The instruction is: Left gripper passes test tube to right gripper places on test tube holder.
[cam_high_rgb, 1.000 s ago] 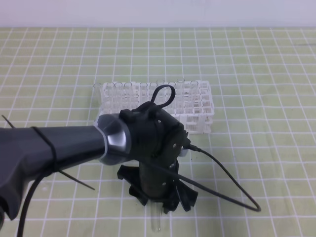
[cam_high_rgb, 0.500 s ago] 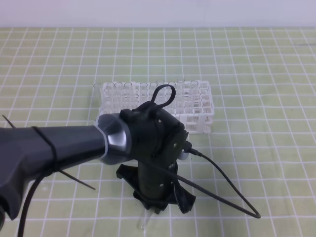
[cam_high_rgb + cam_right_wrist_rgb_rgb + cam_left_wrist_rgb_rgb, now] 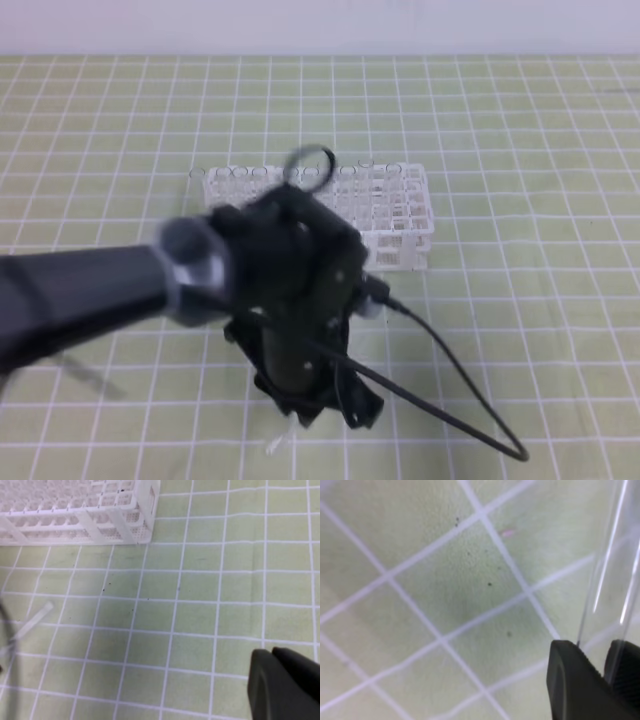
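Note:
My left gripper [image 3: 300, 412] points down at the mat in front of the test tube holder [image 3: 400, 205], a white lattice rack. It is blurred by motion. In the left wrist view the left gripper [image 3: 601, 652] is shut on the test tube [image 3: 612, 565], a clear glass tube running up out of its black fingers [image 3: 570, 680]. Just a short end of the test tube [image 3: 277, 440] shows below the gripper in the exterior view. The right gripper [image 3: 274, 656] shows only in its wrist view, shut and holding nothing, with the test tube [image 3: 30, 622] far to its left.
A thin black cable [image 3: 450, 380] loops from the left arm over the mat to the right. The green gridded mat [image 3: 540, 300] covers the table. The holder [image 3: 80, 510] stands at the top left of the right wrist view.
The left arm has swung left and risen a little, now blurred. The visible end of the test tube under the gripper has shifted left with it.

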